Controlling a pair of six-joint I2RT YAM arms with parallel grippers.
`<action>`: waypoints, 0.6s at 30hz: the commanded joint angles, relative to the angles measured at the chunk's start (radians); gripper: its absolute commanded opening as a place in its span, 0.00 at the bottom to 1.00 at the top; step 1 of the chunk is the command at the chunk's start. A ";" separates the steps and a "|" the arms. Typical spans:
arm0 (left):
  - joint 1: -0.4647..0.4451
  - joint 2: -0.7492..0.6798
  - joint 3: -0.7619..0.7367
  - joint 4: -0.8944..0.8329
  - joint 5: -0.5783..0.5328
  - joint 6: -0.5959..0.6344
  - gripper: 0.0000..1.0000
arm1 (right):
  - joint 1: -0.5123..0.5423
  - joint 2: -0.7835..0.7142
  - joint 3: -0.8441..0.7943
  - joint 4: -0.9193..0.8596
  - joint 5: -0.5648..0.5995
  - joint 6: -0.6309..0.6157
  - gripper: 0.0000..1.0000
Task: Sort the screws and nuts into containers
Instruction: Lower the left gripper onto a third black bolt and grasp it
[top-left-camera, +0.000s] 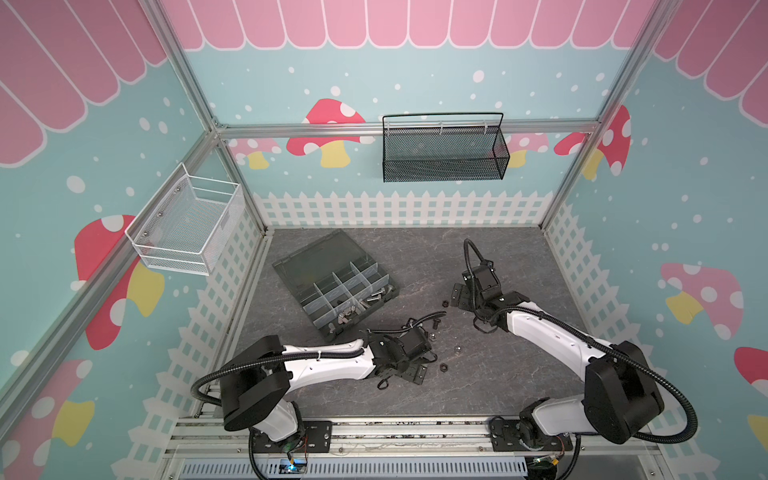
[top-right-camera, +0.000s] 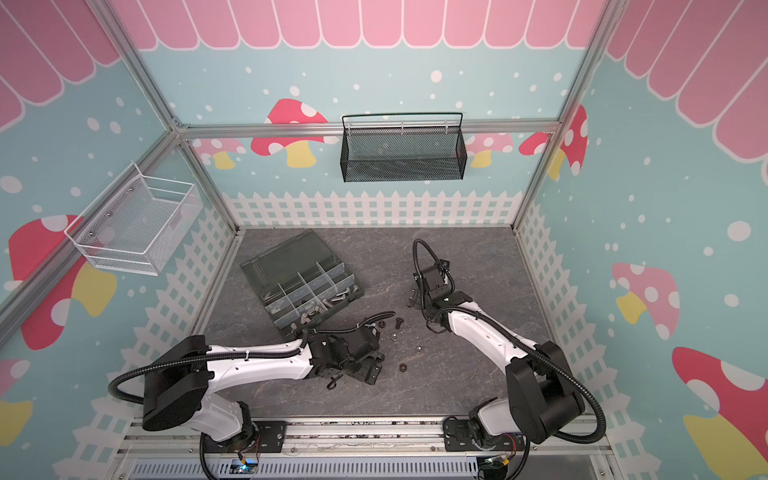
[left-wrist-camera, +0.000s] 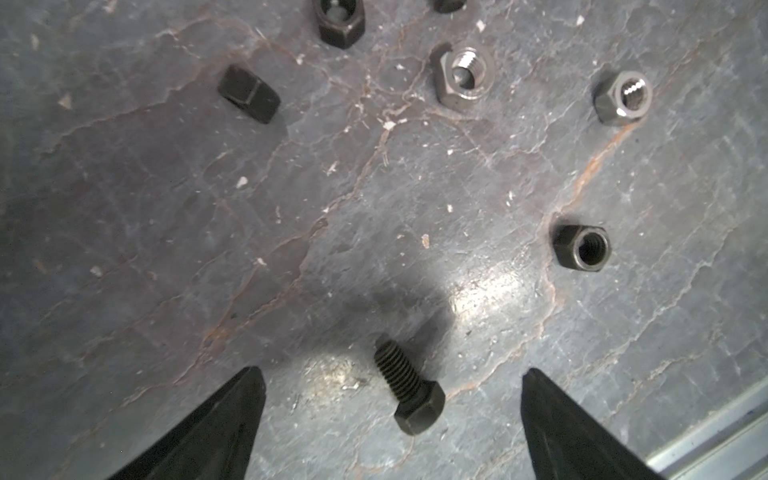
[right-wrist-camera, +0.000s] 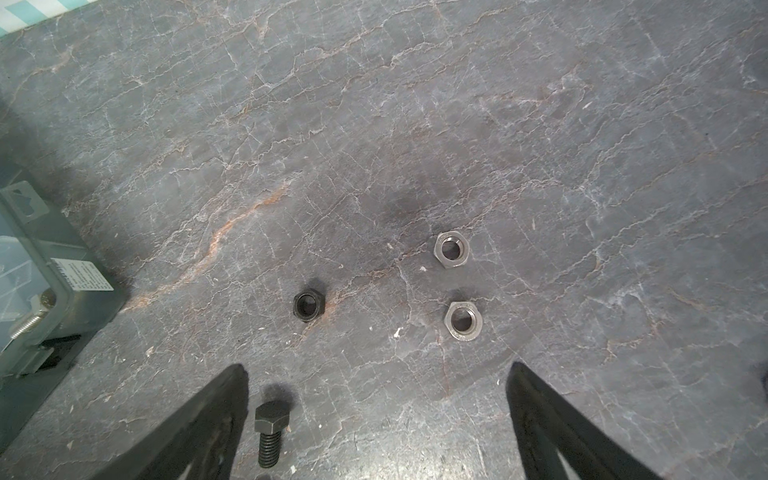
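Observation:
My left gripper (left-wrist-camera: 391, 371) is open, and a black screw (left-wrist-camera: 409, 386) lies loose on the table between its fingers, touching neither. Past it lie black nuts (left-wrist-camera: 582, 247) and silver nuts (left-wrist-camera: 465, 77). My right gripper (right-wrist-camera: 377, 365) is also open, with another black screw (right-wrist-camera: 270, 432) on the table just inside one finger. A black nut (right-wrist-camera: 308, 306) and two silver nuts (right-wrist-camera: 452, 249) lie beyond it. In a top view both grippers, left (top-left-camera: 417, 370) and right (top-left-camera: 457, 297), hang low over the scattered hardware. The containers (top-left-camera: 328, 291) hold silver screws.
The dark grey organizer box (top-left-camera: 316, 253) lies with its lid open flat at the table's back left; its corner (right-wrist-camera: 50, 282) shows in the right wrist view. A white wire basket (top-left-camera: 187, 228) and a black mesh basket (top-left-camera: 444, 149) hang on the walls. A metal rail (top-left-camera: 374, 428) runs along the front.

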 joint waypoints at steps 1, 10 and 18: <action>-0.014 0.046 0.038 -0.042 -0.010 0.011 0.94 | -0.008 -0.007 0.005 -0.024 0.009 0.005 0.98; -0.022 0.118 0.081 -0.141 -0.037 0.010 0.73 | -0.013 -0.014 -0.002 -0.022 0.019 0.011 0.98; -0.022 0.128 0.080 -0.186 -0.035 0.007 0.54 | -0.014 -0.031 -0.017 -0.014 0.031 0.024 0.98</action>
